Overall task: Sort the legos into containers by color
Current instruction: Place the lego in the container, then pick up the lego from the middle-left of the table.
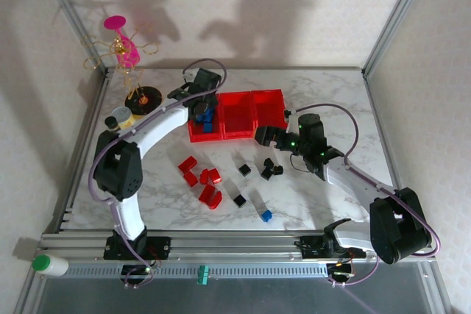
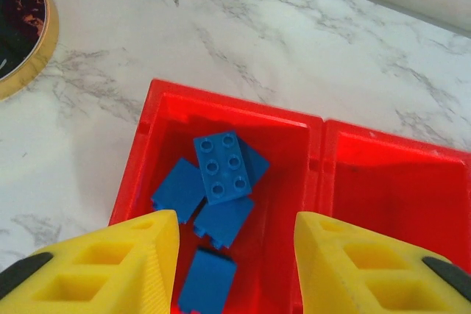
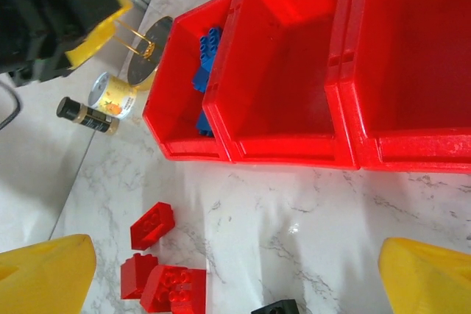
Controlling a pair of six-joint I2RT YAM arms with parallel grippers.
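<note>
Left tool hangs spread above blue legos inside end bin.

Bright, sharp views; soft wall shadows.

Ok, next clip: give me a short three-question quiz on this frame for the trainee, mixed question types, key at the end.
1. True or false: the left gripper is shut on a blue brick.
2. Multiple choice: the blue bricks already sorted lie in which part of the row of bins? A. left B. middle C. right
3. Short answer: what colour is the brick nearest the arm bases?
Key: 1. False; its fingers stand apart and empty above the bin. 2. A. 3. Blue.
</note>
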